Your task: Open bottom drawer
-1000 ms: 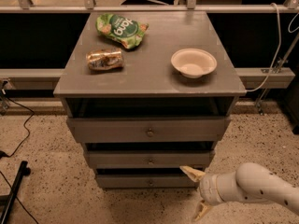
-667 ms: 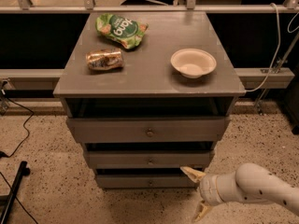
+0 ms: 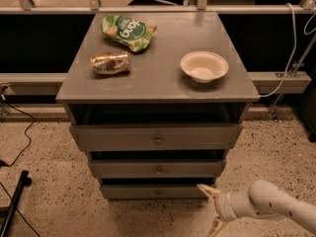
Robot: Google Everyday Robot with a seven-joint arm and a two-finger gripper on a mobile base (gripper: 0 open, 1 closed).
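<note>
The grey cabinet has three drawers. The bottom drawer (image 3: 155,192) is the slim lowest front with a small round knob (image 3: 158,193) at its centre. It sits about flush under the middle drawer (image 3: 158,169). My gripper (image 3: 212,209) is at the lower right, on a white arm (image 3: 269,206). Its two pale fingers are spread apart: the upper fingertip (image 3: 203,188) is close to the right end of the bottom drawer front, the lower fingertip (image 3: 215,227) hangs near the floor. It holds nothing.
The top drawer (image 3: 157,138) stands pulled out a little. On the cabinet top (image 3: 158,70) lie a green chip bag (image 3: 127,31), a brown snack packet (image 3: 110,63) and a white bowl (image 3: 204,66). Cables and a black stand leg (image 3: 15,201) lie on the floor at left.
</note>
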